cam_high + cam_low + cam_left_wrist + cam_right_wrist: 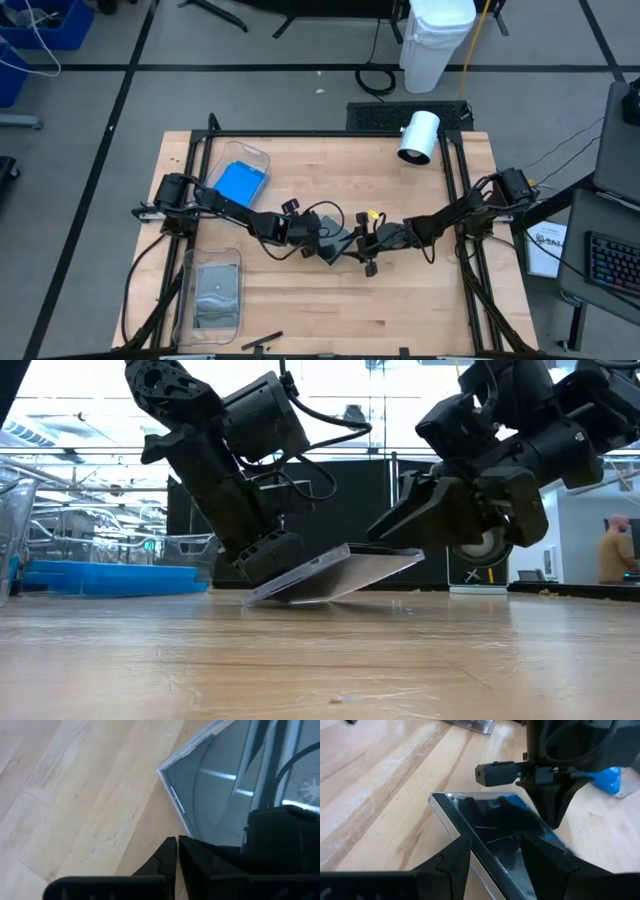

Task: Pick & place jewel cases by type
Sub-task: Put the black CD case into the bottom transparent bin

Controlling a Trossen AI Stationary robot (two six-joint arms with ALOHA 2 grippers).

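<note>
Glossy clear plastic jewel case [335, 575]; matt wooden table [320, 660].

Table centre is crowded: my left gripper [308, 229] and right gripper [366, 243] meet over one tilted grey jewel case [335, 573], almost no gap between them. Near edge of the table [340, 310] right of the black stick is bare wood, free to pass. Left side blocked by the bin with blue cases [240, 176] at back and a clear bin [212, 292] in front. White cylinder [419, 136] stands at the back right.
</note>
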